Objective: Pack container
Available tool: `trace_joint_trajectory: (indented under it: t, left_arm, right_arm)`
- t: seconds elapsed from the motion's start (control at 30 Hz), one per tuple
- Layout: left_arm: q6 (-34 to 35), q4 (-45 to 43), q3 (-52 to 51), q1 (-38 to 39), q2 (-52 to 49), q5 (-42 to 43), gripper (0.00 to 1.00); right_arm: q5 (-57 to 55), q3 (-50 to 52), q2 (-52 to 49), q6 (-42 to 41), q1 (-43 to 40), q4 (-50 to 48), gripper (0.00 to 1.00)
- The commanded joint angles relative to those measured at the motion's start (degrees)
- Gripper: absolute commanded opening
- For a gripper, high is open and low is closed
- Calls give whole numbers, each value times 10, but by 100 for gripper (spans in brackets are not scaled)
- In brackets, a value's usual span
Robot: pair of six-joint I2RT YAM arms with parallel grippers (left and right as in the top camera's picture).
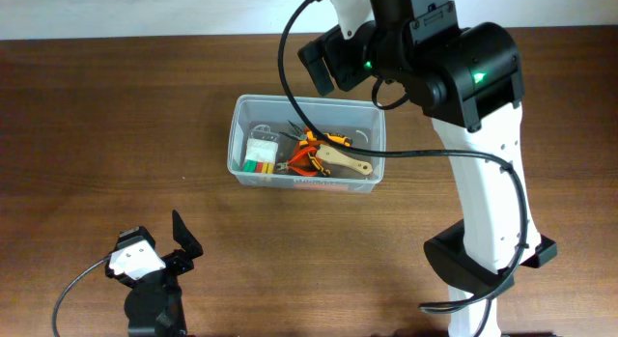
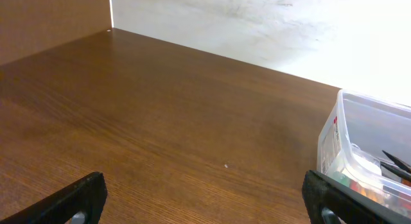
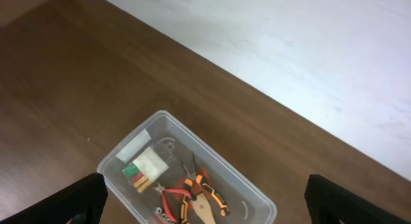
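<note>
The brown worktop [image 1: 106, 125] carries the clear container [image 1: 236, 149], below the right jaws, which stand wide and hold nothing. From the left jaws, equally wide and bare, it sits ahead-right. Orange-handled pliers [image 3: 203, 186] lie inside.

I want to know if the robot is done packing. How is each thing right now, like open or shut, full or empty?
container: open on top, upright, tools inside.
orange-handled pliers: lying inside the container.
wooden-handled tool: lying inside the container.
left gripper: open, empty, off to the side of the container.
right gripper: open, empty, up above the container.
</note>
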State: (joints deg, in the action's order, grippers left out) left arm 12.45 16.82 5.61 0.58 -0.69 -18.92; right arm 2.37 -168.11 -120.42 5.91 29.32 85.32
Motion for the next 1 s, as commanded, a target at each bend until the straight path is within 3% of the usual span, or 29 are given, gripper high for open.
trace_joint_trajectory:
  t: [0.0, 0.23, 0.33, 0.43, 0.7, 0.97]
  left_arm:
    - [-5, -1, -3, 2, 3, -4, 99]
    - [-5, -1, -3, 2, 3, -4, 99]
    - [-5, -1, -3, 2, 3, -4, 99]
    - [-5, -1, -3, 2, 3, -4, 99]
    - [-5, -1, -3, 2, 3, -4, 99]
    - [-5, -1, -3, 2, 3, -4, 99]
  right_arm:
    - [-9, -6, 34, -20, -13, 1, 99]
    - [-19, 2, 100, -19, -48, 37, 99]
    - [-35, 69, 161, -17, -66, 21, 99]
    - [-42, 201, 253, -17, -95, -32, 99]
    - [-6, 682, 570, -19, -225, -198, 99]
    - [35, 1068, 842, -19, -283, -265, 99]
